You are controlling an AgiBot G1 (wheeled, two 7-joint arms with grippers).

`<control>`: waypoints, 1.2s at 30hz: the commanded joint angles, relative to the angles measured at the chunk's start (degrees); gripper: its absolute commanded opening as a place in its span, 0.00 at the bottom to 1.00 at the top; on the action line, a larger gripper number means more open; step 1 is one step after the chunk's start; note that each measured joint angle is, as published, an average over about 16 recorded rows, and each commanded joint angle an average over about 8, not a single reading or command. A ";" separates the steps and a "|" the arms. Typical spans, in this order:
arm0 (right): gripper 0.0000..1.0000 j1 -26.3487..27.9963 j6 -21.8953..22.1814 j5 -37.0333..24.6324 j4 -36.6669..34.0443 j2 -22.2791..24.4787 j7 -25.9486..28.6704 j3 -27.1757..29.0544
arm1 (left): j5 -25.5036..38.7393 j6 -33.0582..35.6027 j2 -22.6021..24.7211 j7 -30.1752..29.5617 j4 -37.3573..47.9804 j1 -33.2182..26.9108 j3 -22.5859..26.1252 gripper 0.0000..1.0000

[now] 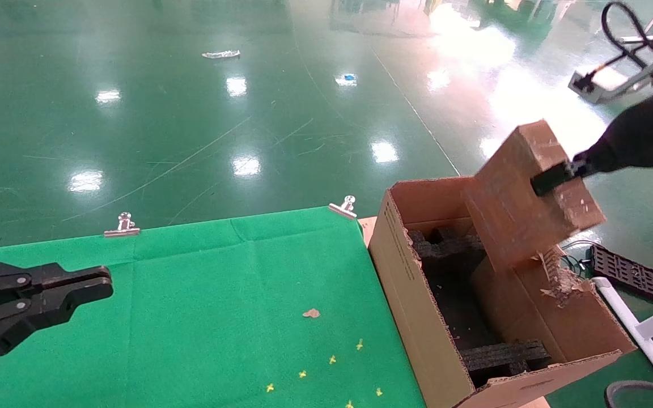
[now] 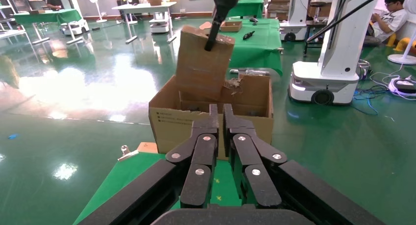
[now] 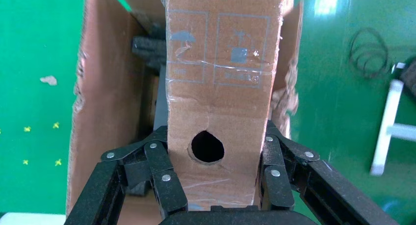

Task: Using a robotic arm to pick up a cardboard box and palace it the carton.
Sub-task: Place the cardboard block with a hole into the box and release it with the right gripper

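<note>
Cardboard box held tilted over the open carton

The carton (image 1: 411, 294) stands just beside the green-covered table (image 1: 202, 317), flaps upright, black foam inserts (image 1: 502, 354) inside and one flap edge torn. Above the carton's opening, the cardboard box (image 1: 522, 195) hangs tilted, its lower end dipping between the flaps; the right end effector (image 3: 213, 171) is clamped on its sides near the round hole (image 3: 207, 147). Away from the carton, the left end effector (image 2: 221, 118) hovers over the table, fingers together.
</note>
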 commanded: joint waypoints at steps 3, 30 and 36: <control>0.00 -2.10 -0.42 -0.06 -2.34 0.00 0.05 -0.64 | 0.00 0.00 0.00 0.00 0.00 0.00 0.01 1.00; 0.00 -18.72 4.20 1.13 -20.63 -4.93 -5.11 -1.98 | -0.04 -0.02 -0.02 0.03 0.00 -0.01 0.06 1.00; 0.00 -23.49 8.32 2.63 -23.43 -6.21 -6.59 -1.06 | -0.05 -0.03 -0.03 0.03 0.00 -0.02 0.07 1.00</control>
